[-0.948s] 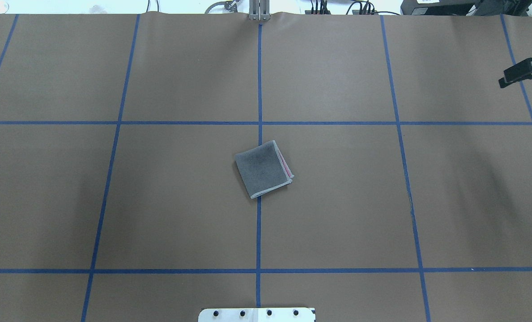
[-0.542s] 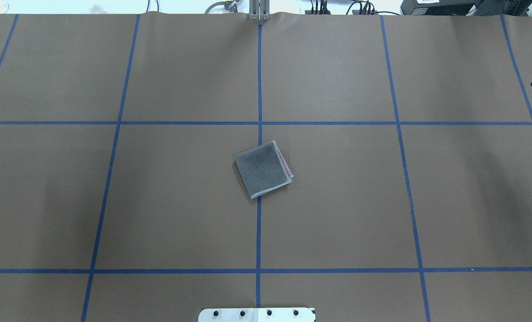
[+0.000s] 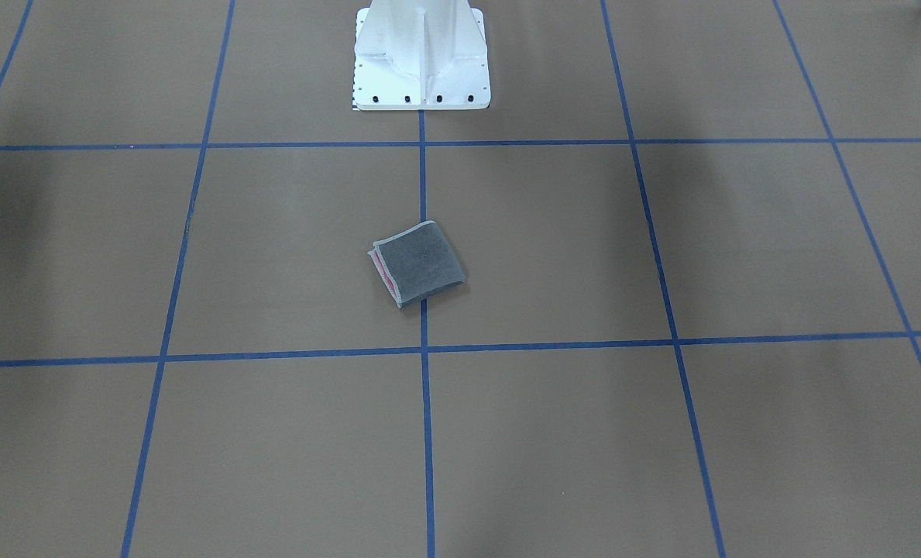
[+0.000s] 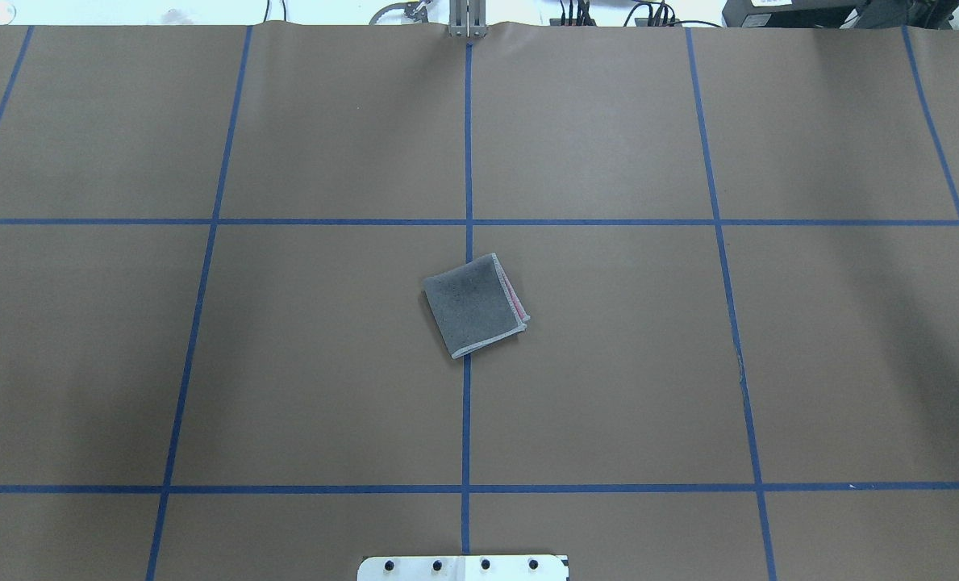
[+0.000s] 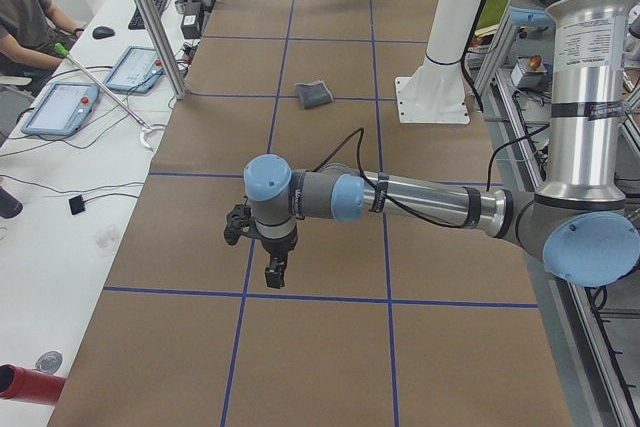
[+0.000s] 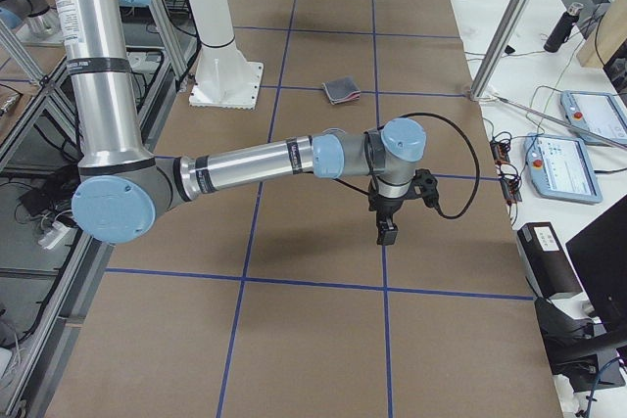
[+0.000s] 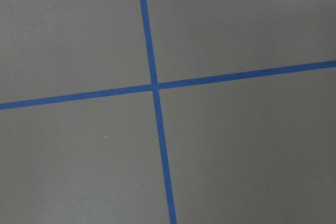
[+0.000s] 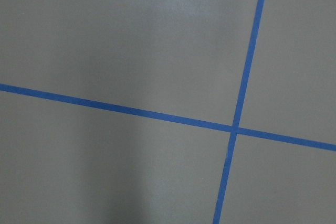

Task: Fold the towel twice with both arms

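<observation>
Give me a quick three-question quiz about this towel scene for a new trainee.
1. True or false: the towel lies folded, grey face up, across the central blue tape line.
2. What holds the towel now? A. the left gripper B. the right gripper C. nothing, it rests on the table.
3. Fill in: the thin strip showing at the towel's layered edge is ___.
Key: 1 true; 2 C; 3 pink.

Brown table [image 4: 608, 121] gridded with blue tape [image 4: 465, 420]; white desk [image 5: 45, 242] alongside.
</observation>
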